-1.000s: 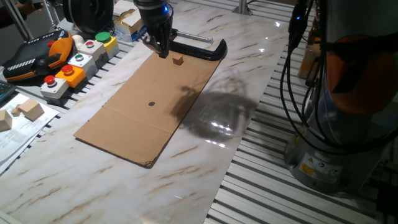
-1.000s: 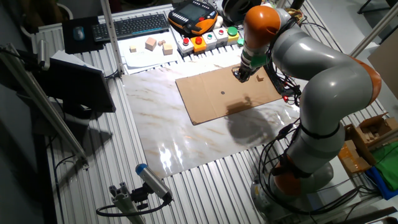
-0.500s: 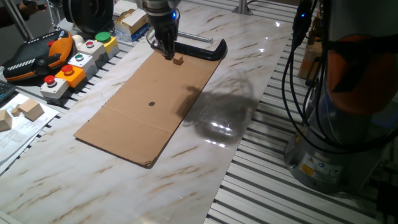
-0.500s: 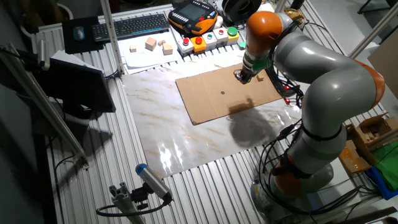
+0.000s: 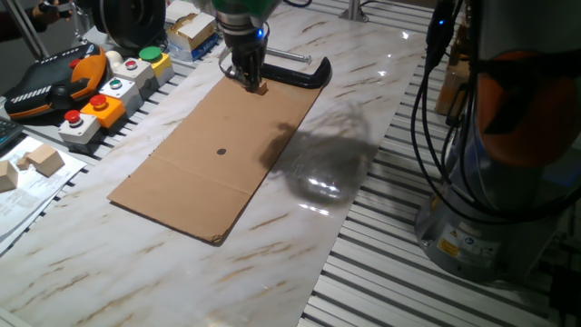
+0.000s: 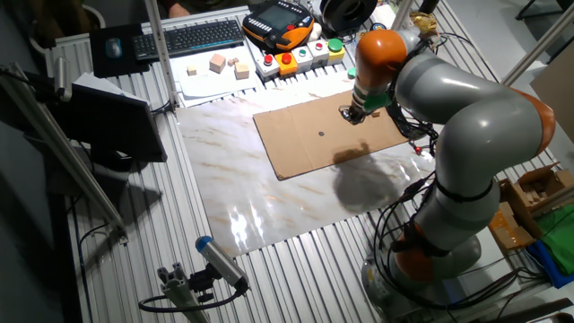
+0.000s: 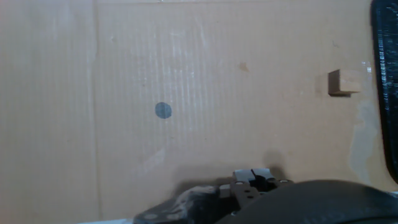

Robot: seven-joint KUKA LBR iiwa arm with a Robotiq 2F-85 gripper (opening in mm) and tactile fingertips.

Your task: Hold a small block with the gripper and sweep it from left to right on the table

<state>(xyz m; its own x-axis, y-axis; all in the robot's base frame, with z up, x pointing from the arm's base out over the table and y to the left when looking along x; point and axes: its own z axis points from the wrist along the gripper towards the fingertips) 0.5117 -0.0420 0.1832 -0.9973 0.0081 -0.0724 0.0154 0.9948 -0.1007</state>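
The small block (image 5: 261, 88), a tiny brown cube, rests on the cardboard sheet near its far right corner. In the hand view the small block (image 7: 342, 82) lies off to the right, not between the fingers. The black gripper (image 5: 251, 80) points down just left of the block, well above it and not touching it. From the other fixed view the gripper (image 6: 352, 113) hangs high over the cardboard. Its jaws are too small and dark to read. The white marble table (image 5: 300, 236) lies under everything.
A flat cardboard sheet (image 5: 218, 154) with a dark dot (image 5: 221, 152) covers the table's middle. A black C-clamp (image 5: 295, 73) lies just behind the block. Button boxes (image 5: 109, 86) and an orange pendant (image 5: 54, 82) stand at the left. Ribbed metal slats (image 5: 390, 263) border the right edge.
The gripper has come down and a little right above the cardboard, closing the gap to the small block. The block has not moved.
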